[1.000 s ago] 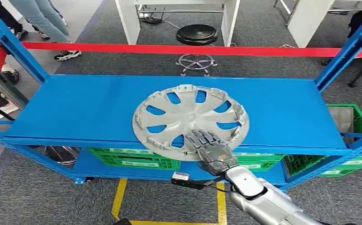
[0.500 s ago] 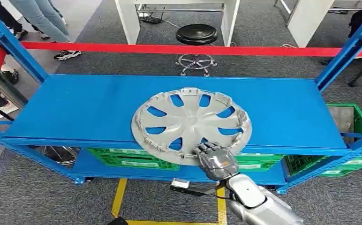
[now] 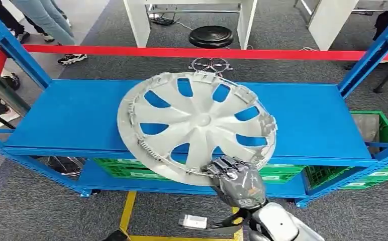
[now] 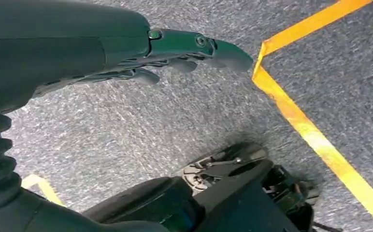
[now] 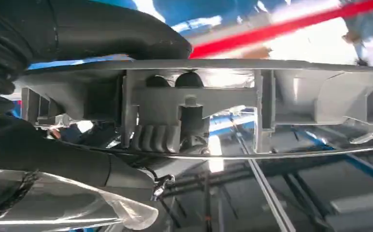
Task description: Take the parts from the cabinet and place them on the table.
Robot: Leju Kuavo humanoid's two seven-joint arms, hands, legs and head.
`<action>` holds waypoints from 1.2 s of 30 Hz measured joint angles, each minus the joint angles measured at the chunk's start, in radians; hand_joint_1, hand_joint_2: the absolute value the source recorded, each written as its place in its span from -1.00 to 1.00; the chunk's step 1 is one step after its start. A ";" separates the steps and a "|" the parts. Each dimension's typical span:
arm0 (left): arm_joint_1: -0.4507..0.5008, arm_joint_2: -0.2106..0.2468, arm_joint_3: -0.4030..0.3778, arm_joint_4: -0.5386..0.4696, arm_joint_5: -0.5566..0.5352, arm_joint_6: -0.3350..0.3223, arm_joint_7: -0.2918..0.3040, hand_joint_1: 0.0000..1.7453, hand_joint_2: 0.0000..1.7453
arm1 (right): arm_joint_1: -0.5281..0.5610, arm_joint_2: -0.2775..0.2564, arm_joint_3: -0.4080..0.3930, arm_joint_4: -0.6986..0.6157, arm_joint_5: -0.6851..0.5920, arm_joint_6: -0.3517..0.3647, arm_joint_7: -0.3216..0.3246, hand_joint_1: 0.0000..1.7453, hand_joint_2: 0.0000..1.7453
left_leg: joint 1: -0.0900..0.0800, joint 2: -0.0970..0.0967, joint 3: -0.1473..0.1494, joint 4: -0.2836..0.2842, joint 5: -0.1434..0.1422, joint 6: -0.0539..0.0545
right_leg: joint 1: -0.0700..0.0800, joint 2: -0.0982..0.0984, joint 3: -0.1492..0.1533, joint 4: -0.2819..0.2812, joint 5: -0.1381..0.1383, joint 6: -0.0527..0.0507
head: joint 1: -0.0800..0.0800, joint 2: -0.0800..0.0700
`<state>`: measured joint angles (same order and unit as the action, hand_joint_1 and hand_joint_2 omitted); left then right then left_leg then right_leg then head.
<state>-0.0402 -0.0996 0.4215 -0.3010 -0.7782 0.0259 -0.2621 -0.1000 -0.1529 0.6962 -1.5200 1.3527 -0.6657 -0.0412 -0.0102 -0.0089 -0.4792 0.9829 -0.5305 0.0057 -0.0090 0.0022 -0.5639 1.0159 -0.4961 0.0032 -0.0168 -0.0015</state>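
Silver hubcap (image 3: 197, 125), gripped at its six o'clock rim by the right hand (image 3: 237, 181), needs steady, level withdrawal from the shelf (image 3: 71, 115).

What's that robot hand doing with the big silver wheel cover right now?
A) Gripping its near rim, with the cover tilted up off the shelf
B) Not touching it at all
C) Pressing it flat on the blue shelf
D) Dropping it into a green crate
A: the right hand grips the near rim of the wheel cover, which is tilted up above the blue shelf.
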 joint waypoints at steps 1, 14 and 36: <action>0.000 0.000 0.001 0.000 0.002 0.000 0.000 -1.00 1.00 | 0.004 -0.003 0.000 -0.017 0.003 -0.004 -0.004 1.00 1.00 | 0.000 0.000 0.000 0.000 0.000 0.000 | 0.000 0.000 0.000 0.000 0.000 0.000 | 0.000 0.000; 0.000 0.000 0.002 0.001 0.003 0.001 -0.001 -1.00 1.00 | 0.017 -0.019 0.000 -0.095 0.005 -0.005 -0.007 1.00 1.00 | 0.000 0.000 0.000 0.000 0.000 0.000 | 0.000 0.000 0.000 0.000 0.000 0.000 | 0.000 0.000; 0.012 -0.007 0.017 0.012 0.021 0.050 -0.104 -1.00 1.00 | 0.220 0.009 -0.171 -0.292 -0.368 -0.005 -0.290 1.00 1.00 | 0.005 0.005 0.009 -0.033 0.030 0.031 | -0.003 -0.002 -0.012 0.008 -0.022 0.026 | 0.002 0.000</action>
<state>-0.0284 -0.1064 0.4387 -0.2888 -0.7576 0.0763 -0.3662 0.1202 -0.1438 0.5252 -1.8120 0.9848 -0.6710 -0.3308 -0.0048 -0.0038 -0.4702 0.9498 -0.5002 0.0368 -0.0116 0.0006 -0.5756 1.0235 -0.5182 0.0288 -0.0153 -0.0015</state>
